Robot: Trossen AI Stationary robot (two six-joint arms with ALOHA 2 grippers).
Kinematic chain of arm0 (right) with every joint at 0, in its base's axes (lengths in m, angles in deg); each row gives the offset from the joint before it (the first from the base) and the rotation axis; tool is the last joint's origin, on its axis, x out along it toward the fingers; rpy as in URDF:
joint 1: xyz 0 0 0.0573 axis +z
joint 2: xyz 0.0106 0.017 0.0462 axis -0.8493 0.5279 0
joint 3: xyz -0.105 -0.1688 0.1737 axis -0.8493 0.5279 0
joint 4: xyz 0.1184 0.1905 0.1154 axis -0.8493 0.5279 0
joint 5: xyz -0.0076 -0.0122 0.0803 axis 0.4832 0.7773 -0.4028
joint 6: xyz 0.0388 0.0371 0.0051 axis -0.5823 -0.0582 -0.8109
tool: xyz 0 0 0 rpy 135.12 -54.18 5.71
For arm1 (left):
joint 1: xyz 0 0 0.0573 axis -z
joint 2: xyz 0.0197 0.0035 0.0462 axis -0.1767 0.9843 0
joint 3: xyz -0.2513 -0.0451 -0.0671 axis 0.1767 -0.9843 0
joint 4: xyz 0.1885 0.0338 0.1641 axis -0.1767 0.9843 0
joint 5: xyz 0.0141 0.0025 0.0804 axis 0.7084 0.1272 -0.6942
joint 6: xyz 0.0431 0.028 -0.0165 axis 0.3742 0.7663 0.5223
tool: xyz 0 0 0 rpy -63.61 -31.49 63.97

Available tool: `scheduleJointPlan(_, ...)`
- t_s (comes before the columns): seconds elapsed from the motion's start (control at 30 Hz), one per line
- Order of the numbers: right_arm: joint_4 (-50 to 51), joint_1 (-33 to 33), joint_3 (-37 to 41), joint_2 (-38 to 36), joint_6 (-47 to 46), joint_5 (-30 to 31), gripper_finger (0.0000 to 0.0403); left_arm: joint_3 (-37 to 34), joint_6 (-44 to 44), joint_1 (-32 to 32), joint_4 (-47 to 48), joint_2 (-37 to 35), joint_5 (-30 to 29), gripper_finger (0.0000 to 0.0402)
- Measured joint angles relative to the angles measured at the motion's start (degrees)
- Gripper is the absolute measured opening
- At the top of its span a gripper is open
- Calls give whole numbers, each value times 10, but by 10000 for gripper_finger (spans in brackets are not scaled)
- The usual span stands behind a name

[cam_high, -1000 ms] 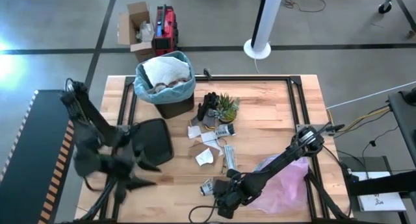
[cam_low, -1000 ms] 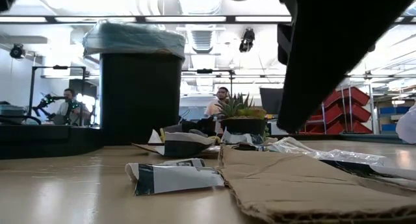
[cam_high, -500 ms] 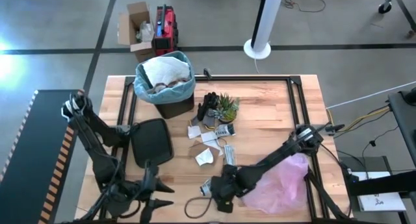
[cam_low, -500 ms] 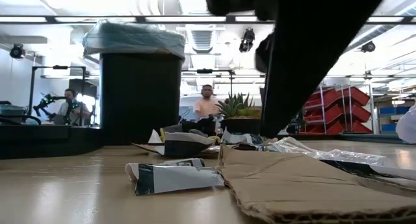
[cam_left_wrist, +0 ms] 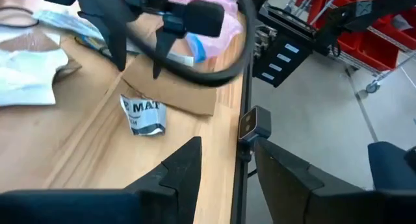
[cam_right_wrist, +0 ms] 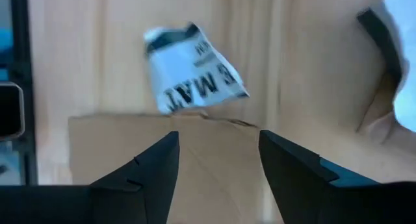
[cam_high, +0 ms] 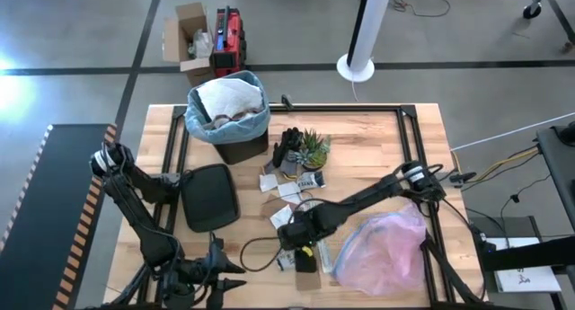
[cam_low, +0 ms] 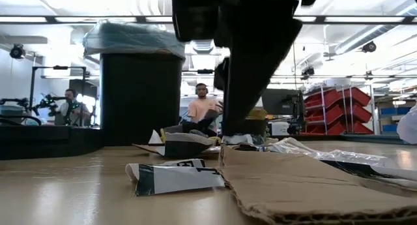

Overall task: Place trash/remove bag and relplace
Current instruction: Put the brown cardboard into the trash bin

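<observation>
The black bin stands at the table's far left, lined with the light blue-teal bag and filled with white paper. Trash lies mid-table: white scraps, a crumpled printed wrapper and a flat brown cardboard piece. My right gripper hangs open over the cardboard, its fingers pointing down just short of the wrapper. My left gripper is open and holds nothing, low at the table's near edge.
The bin's black lid lies flat beside the bin. A small potted plant stands mid-table. A pink plastic bag lies at the near right. A black cable loops near the right gripper. People sit beyond the table.
My left arm has swung down toward the table's near edge and settled low there. My right gripper has travelled toward the table's far edge, from beside the pink bag to above the cardboard and wrapper.
</observation>
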State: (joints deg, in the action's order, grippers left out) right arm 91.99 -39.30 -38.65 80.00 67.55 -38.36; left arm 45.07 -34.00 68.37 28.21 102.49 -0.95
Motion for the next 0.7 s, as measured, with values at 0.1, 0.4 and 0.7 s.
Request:
scheduleJointPlan(0.1, 3, -16, 0, 8, 25, -29, 191, 0, -7, 0, 0, 1, 0, 117)
scheduleJointPlan(0.4, 8, -24, 3, 26, 46, -33, 177, 0, -10, -1, -4, 0, -1, 99)
scheduleJointPlan(0.7, -33, -21, 4, 28, 22, -30, 140, 0, -10, -6, -5, 0, -10, 100)
